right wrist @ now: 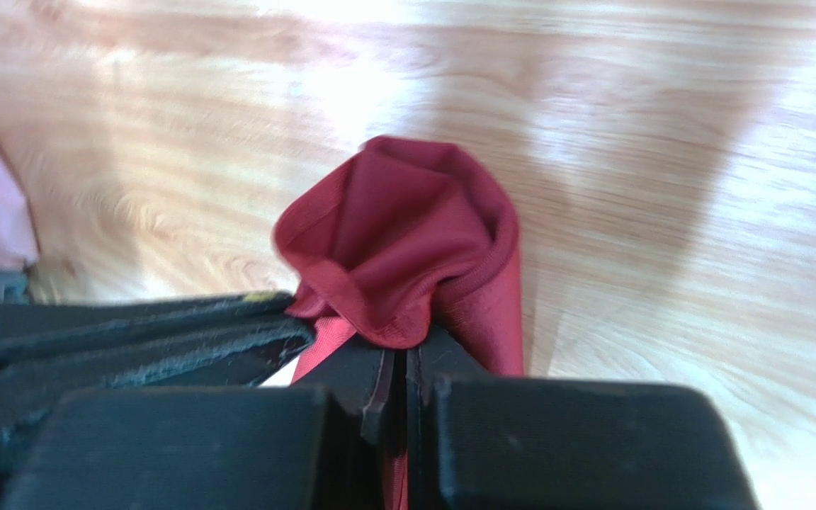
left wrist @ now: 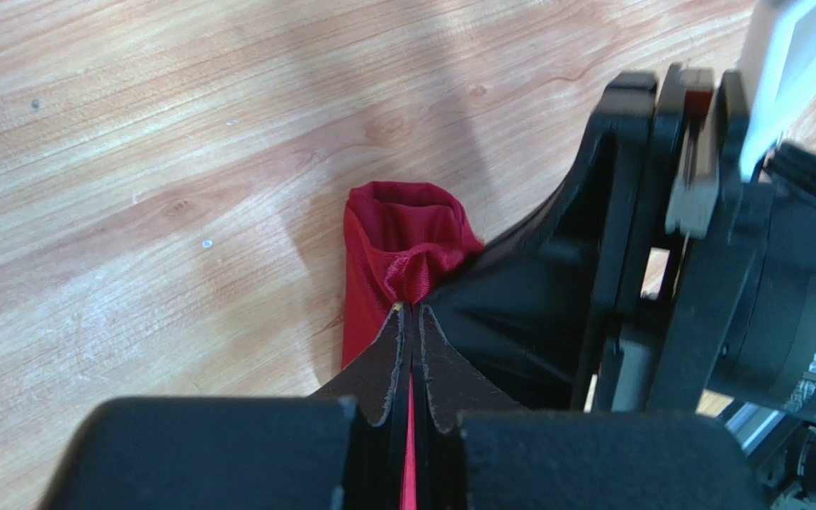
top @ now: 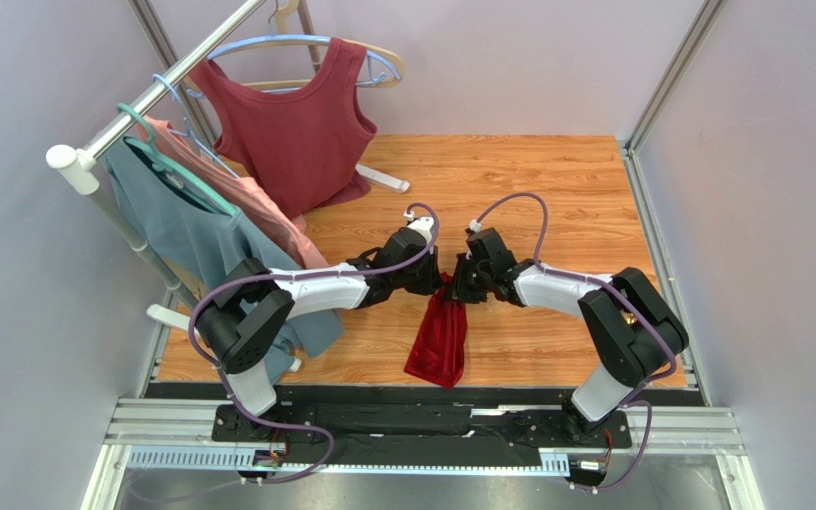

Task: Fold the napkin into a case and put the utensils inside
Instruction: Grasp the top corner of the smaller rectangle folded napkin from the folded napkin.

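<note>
My left gripper (top: 436,278) and right gripper (top: 457,285) meet at the centre of the overhead view. Each pinches the bunched top edge of the bright crimson, shiny cloth napkin (top: 437,342), which trails as a narrow strip toward the lower centre, over the light wooden tabletop (top: 551,191).

Wood-grain table (top: 551,191), crimson napkin (top: 439,345) trailing onto its near part, white rack foot (top: 386,179) at back

One napkin (top: 439,342), two arms (top: 317,287), three garments (top: 295,128), one rack (top: 157,90).
</note>
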`<move>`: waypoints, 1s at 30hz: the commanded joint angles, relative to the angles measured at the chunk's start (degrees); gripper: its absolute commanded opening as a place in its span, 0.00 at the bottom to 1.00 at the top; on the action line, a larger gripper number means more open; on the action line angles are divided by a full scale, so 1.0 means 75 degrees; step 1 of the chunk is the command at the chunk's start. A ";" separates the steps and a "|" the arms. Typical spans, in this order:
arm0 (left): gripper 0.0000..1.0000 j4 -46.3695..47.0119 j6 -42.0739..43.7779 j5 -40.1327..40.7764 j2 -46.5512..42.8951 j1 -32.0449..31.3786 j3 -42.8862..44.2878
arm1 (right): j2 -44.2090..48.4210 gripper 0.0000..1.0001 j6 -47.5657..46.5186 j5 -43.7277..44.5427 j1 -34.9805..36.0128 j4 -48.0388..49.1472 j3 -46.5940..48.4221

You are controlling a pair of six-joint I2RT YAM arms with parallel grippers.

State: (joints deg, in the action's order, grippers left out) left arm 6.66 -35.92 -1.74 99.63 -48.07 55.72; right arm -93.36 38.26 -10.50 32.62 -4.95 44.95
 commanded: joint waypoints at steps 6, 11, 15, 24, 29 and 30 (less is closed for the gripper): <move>0.00 0.0073 -0.0062 -0.0202 -0.0148 -0.0153 0.0105 | 0.0062 0.00 0.1249 0.1248 -0.0002 -0.0758 0.0638; 0.00 0.0074 -0.0050 -0.0202 -0.0242 -0.0176 0.0070 | -0.0057 0.01 0.1367 0.1282 0.0045 0.0036 0.0500; 0.00 0.0073 -0.0027 -0.0167 -0.0277 -0.0176 0.0000 | 0.0331 0.03 0.1321 0.1144 0.0115 0.1184 -0.0051; 0.00 -0.0207 -0.0191 0.0220 -0.0300 -0.0164 0.0035 | 0.0038 0.18 0.0232 -0.0179 0.0150 0.1656 -0.0181; 0.00 -0.0243 -0.0203 0.0220 -0.0324 -0.0164 -0.0012 | 0.0330 0.29 -0.0062 -0.0580 0.0115 0.1363 -0.0368; 0.00 -0.0243 -0.0214 0.0220 -0.0324 -0.0164 -0.0024 | 0.0401 0.30 -0.0202 -0.0685 0.0115 0.1398 -0.0461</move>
State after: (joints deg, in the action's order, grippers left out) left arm 4.69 -36.62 0.08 99.63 -48.80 55.72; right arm -93.23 40.40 -10.76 33.30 2.52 42.54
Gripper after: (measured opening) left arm 0.007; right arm 0.274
